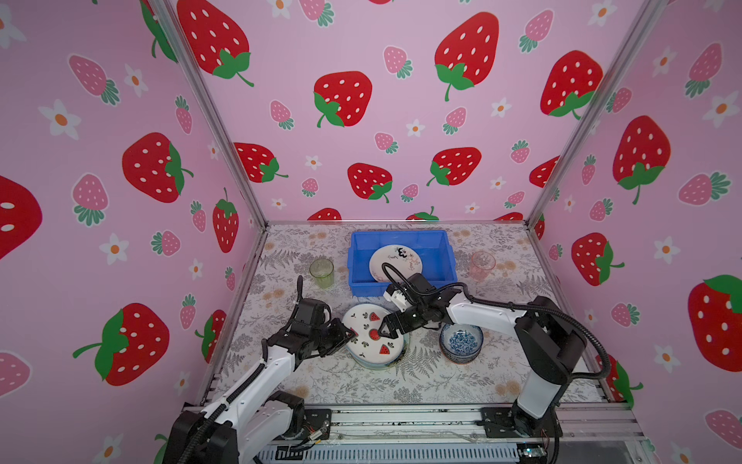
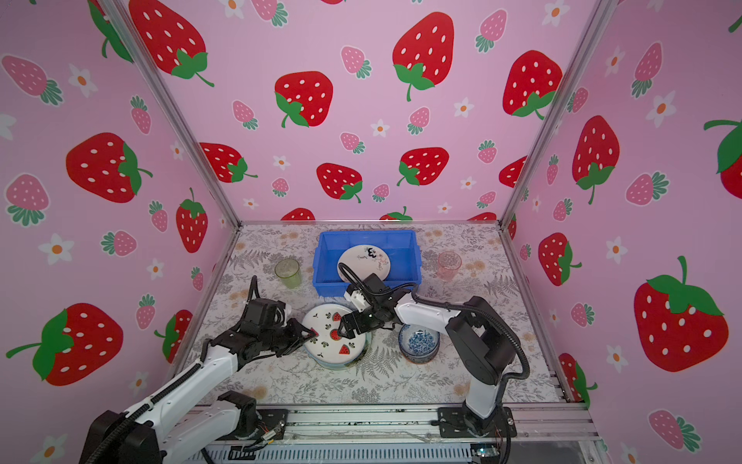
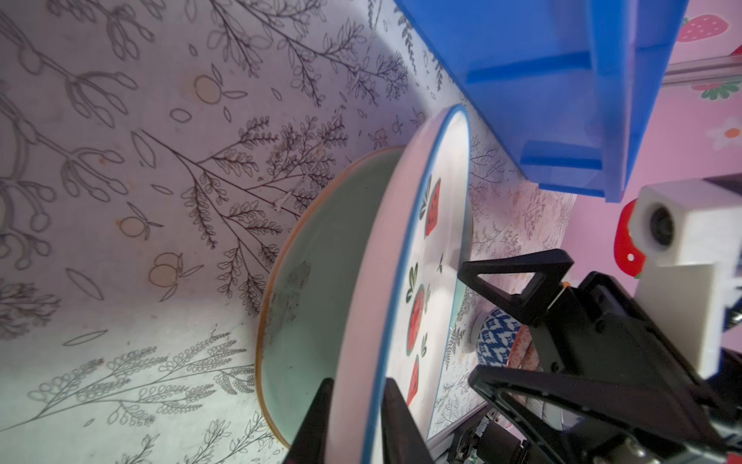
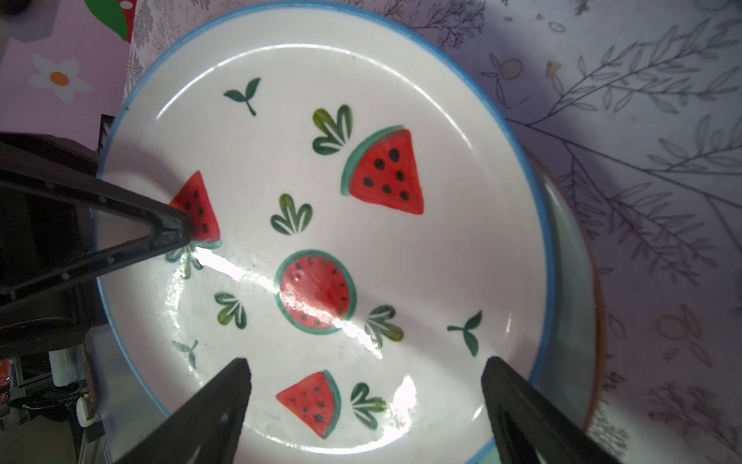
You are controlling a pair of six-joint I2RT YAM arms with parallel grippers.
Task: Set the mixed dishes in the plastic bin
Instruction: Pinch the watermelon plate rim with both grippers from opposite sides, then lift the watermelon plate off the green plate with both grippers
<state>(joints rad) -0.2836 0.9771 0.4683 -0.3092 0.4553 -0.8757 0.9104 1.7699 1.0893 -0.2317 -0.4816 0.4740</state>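
The left hand pinches the rim of the watermelon plate, with one black finger on its upper face and one beneath. This round, glazed white plate with a blue edge is tilted. Its gripped side is raised off the pale green plate, a smooth disc with a brown edge lying flat near the middle of the tabletop. The tabletop is covered in fern-printed cloth.

The right hand is over the watermelon plate, fingers spread wide and gripping nothing.

The plastic bin, a bright blue rectangular tub with a thick rim, stands at the middle of the far edge and contains the cream plate.

A blue-white bowl sits just beside the plates, toward the right edge. A green glass tumbler stands upright between the bin and the left edge. A pink glass tumbler stands upright between the bin and the right edge.
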